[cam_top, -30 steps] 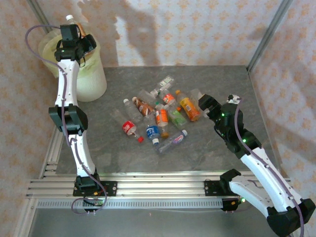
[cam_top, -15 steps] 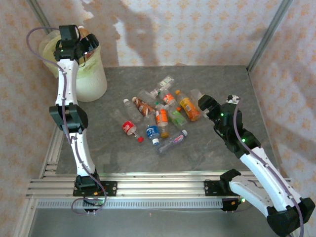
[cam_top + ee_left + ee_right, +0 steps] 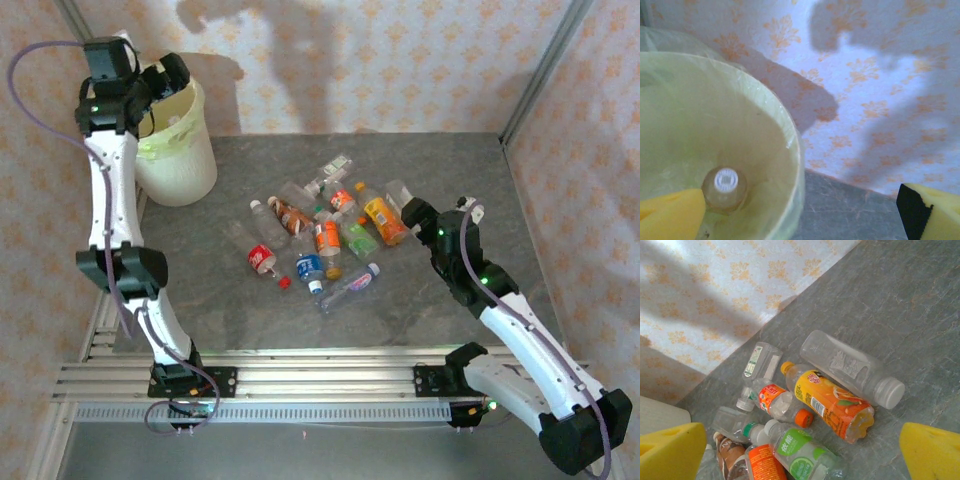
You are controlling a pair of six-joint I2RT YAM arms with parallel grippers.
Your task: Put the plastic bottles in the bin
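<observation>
Your left pincer (image 3: pixel 800 215) is gaping empty over bin (image 3: pixel 790 145), bottle (image 3: pixel 725 187) apparently resting inside | right pincer (image 3: pixel 800 450) is hovering open, empty, targeting plastic bottles (image 3: pixel 832 402).

Left gripper (image 3: pixel 800 215), right gripper (image 3: pixel 800 452): jaws apart

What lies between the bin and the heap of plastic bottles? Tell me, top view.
Nothing: in the top view, the grey table between the bin and the plastic bottles is bare.

Pale walls (image 3: pixel 400 60) with orange floral motifs, soft shadows (image 3: pixel 262 22) across them, grey marbled tabletop (image 3: pixel 455 175), aluminium rails (image 3: pixel 320 380).
</observation>
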